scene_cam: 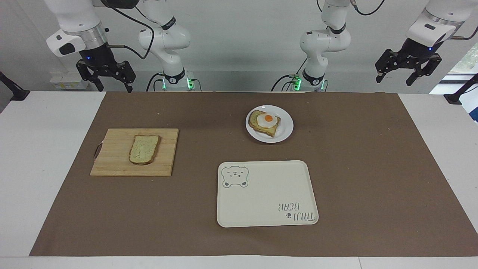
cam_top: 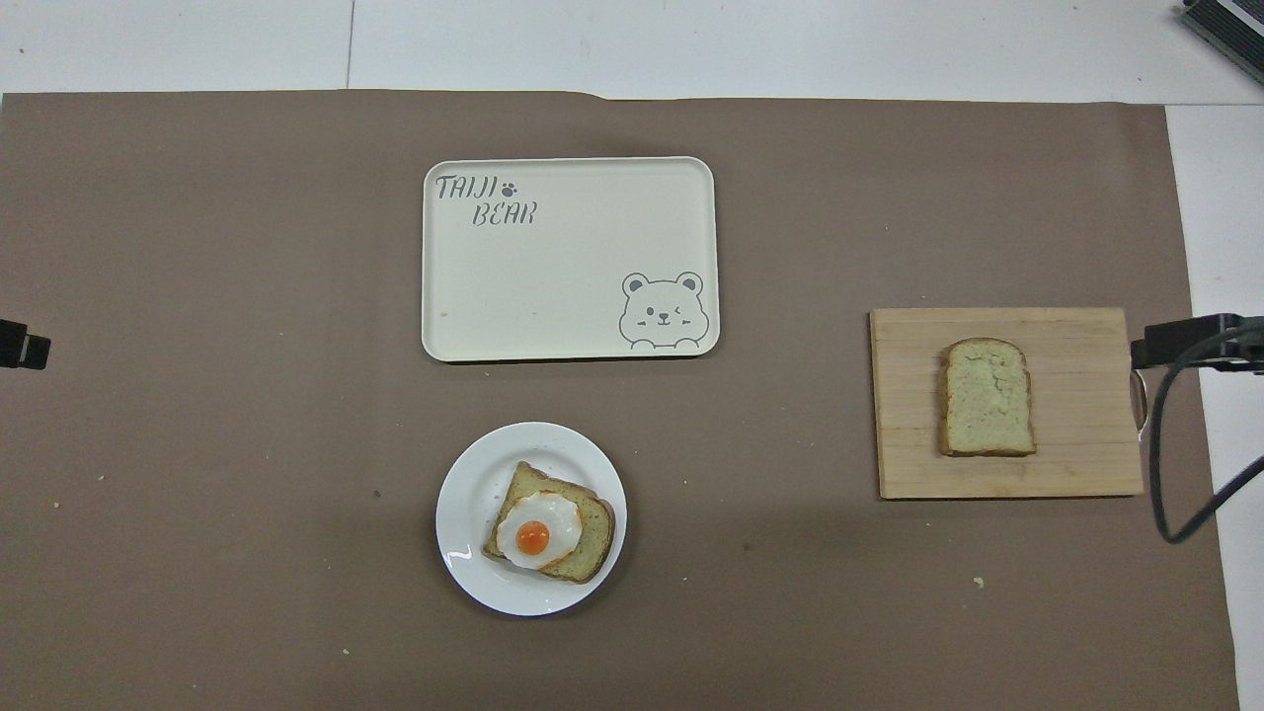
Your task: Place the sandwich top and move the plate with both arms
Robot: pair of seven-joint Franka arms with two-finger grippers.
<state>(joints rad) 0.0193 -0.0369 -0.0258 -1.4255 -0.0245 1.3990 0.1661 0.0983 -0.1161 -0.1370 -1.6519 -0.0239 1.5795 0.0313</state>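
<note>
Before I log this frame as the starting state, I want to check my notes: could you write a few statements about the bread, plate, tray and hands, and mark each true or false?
1. The plain bread slice lies on the wooden cutting board. True.
2. The white plate sits on the bear tray. False: it rests on the brown mat, nearer to the robots than the tray.
3. The toast with a fried egg is on the plate. True.
4. The right hand holds the bread. False: it hangs open in the air, holding nothing.
5. The left hand is open and holds nothing. True.
</note>
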